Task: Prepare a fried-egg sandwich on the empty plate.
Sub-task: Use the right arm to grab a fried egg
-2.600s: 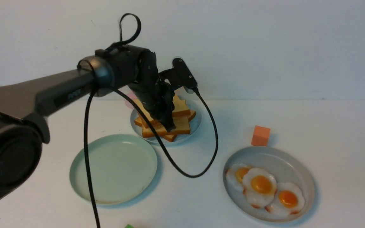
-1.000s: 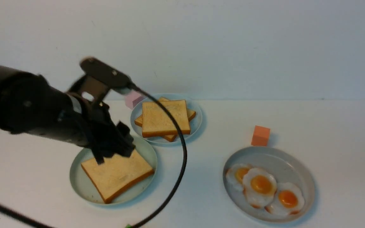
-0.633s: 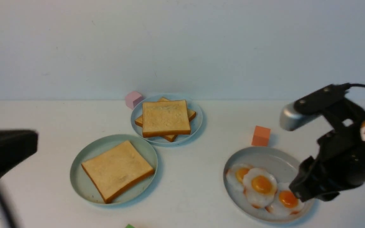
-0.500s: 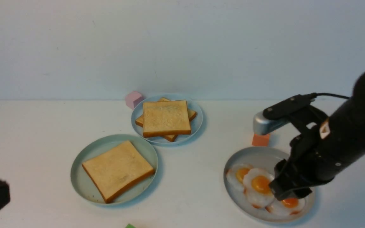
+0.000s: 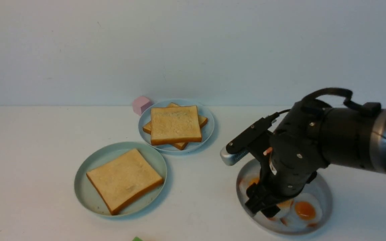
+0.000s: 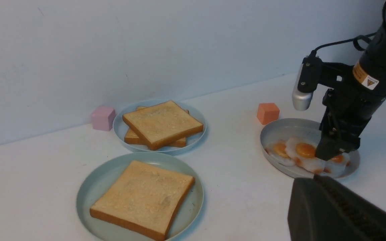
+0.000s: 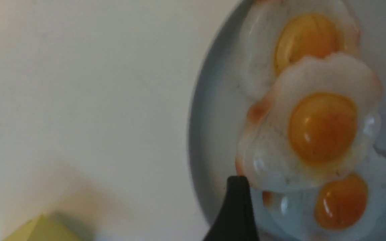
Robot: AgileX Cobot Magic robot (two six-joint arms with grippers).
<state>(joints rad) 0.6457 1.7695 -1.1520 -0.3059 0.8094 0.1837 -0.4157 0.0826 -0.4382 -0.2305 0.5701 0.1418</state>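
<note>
On plate: one toast slice; lacking egg and top slice. Over fried eggs right of plate, right gripper fingers spread; left gripper closed.

Table, mint plate, blue plate, grey plate, pink cube, orange cube

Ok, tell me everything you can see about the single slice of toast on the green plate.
The toast slice is one square piece, pale golden on top with a darker orange-brown crust along its edges. It looks like a soft, foam-like toy, though the material can't be confirmed. It lies flat on the mint-green plate, turned so a corner points toward the robot, nearly filling the plate. Nothing lies on it, and only the plate touches it.
</note>
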